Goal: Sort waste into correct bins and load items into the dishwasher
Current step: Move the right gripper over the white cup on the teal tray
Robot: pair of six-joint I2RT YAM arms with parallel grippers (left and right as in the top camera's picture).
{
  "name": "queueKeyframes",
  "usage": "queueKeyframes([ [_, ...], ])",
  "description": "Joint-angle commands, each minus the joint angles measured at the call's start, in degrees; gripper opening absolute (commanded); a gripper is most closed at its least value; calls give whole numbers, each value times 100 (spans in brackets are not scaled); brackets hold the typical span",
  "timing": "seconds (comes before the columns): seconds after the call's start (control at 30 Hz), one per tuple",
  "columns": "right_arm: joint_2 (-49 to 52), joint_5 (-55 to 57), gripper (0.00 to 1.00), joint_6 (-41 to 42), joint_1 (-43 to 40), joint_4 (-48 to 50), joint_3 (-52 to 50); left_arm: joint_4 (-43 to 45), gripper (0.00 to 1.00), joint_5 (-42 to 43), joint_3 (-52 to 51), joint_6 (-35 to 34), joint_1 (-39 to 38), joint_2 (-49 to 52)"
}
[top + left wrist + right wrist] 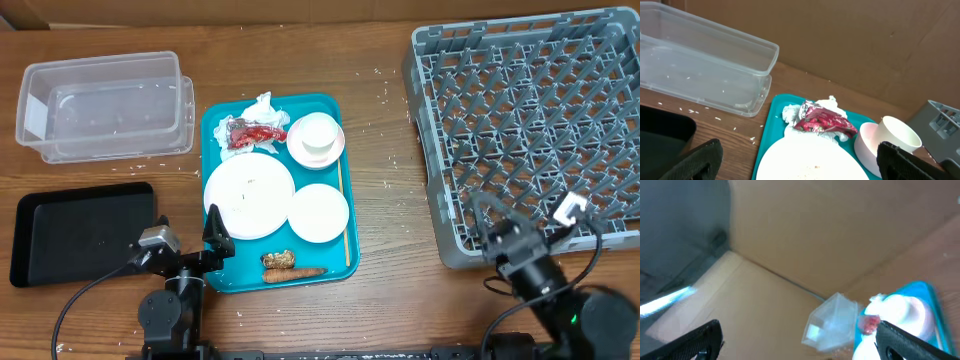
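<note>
A teal tray (218,122) carries crumpled white tissue (262,107), a red wrapper (254,133), a large plate (248,194), a small plate (318,213) and a bowl (333,148) with a cup (316,134) in it. A brown scrap (278,259) and a carrot stick (296,272) lie at the tray's front. My left gripper (188,233) hovers open at the tray's front left corner. In the left wrist view it (802,167) faces the plate (810,160) and wrapper (821,120). My right gripper (530,216) is open over the dishwasher rack's (530,110) front edge.
The clear tub (100,105) stands at the back left, and the black tray (80,232) lies in front of it. Rice grains (385,95) are scattered over the wooden table. A thin stick (343,215) lies along the teal tray's right edge. The right wrist view is blurred.
</note>
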Motion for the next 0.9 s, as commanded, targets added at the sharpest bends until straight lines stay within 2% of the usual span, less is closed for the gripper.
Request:
queueKeyframes([
  [0.0,1080,-72,100,-2135,24,-761,1460,15,100,46,-24,-79,-4,-55],
  [0.23,3403,-101,99,-4304,374,-2852,4033,15,100,46,-24,-81,-4,-55],
  [0.37,4697,448,100,-4957,1172,-3915,5383,15,100,46,-24,-79,-4,-55],
  [0.4,5340,973,100,-5187,1749,-4328,6004,15,100,46,-24,-79,-4,-55],
  [0.47,5939,1596,100,-5333,2363,-4597,6511,15,100,46,-24,-79,-4,-55],
  [0.67,7403,2752,100,-5536,3576,-4767,7125,15,100,46,-24,-81,-4,-55],
  [0.87,8452,3110,100,-5534,3941,-4706,7125,15,100,46,-24,-81,-4,-55],
])
